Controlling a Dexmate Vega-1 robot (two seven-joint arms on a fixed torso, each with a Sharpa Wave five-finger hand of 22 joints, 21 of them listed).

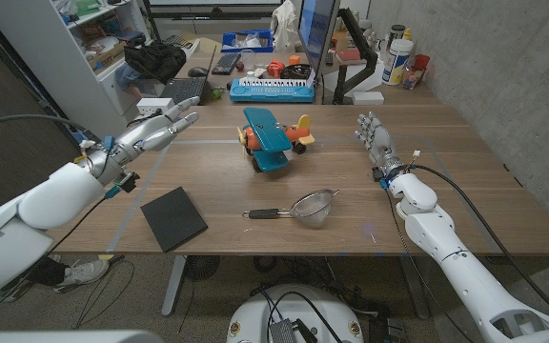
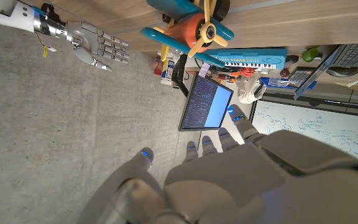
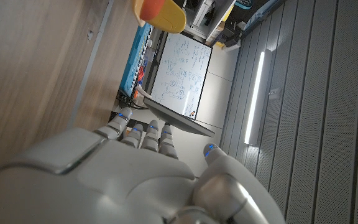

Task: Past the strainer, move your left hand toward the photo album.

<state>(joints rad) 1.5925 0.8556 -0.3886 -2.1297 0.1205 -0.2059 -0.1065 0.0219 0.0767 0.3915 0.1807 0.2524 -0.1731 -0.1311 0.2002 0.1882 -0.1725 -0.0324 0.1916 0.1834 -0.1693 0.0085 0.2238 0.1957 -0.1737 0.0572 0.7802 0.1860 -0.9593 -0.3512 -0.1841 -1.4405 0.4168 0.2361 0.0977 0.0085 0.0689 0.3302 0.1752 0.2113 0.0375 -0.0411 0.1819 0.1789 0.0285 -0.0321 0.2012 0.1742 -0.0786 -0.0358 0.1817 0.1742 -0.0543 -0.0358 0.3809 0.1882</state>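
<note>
- Head view showed my left robot hand (image 1: pixel 160 127) raised over the far left part of the table (image 1: pixel 465 200), fingers stretched out and apart, holding nothing; I judged it was kept high so it could travel without catching anything.
- My right robot hand (image 1: pixel 376 140) stood near the right side of the table, fingers pointing up and spread, empty too. It seemed parked there simply to stay out of the way, since the task asked nothing of it.
- I took the dark square thing lying flat near the front left edge for the photo album (image 1: pixel 173 218). It sat nearer to me than my left robot hand, so I judged the approach not yet made.
- A strainer (image 1: pixel 311 206) lay to the right of the album, well apart from it, its handle pointing toward the album and its mesh bowl away. Lying low and to one side, it left an open path for a hand coming down from the left.
- A toy plane (image 1: pixel 274 138) stood mid-table beyond the strainer, clear of both robot hands.
- In the left wrist view my own fingers (image 2: pixel 244 129) reached out loose and unclenched, with the plane and the right robot hand across from them, which fitted a hand aimed over the table, not yet at the album.
</note>
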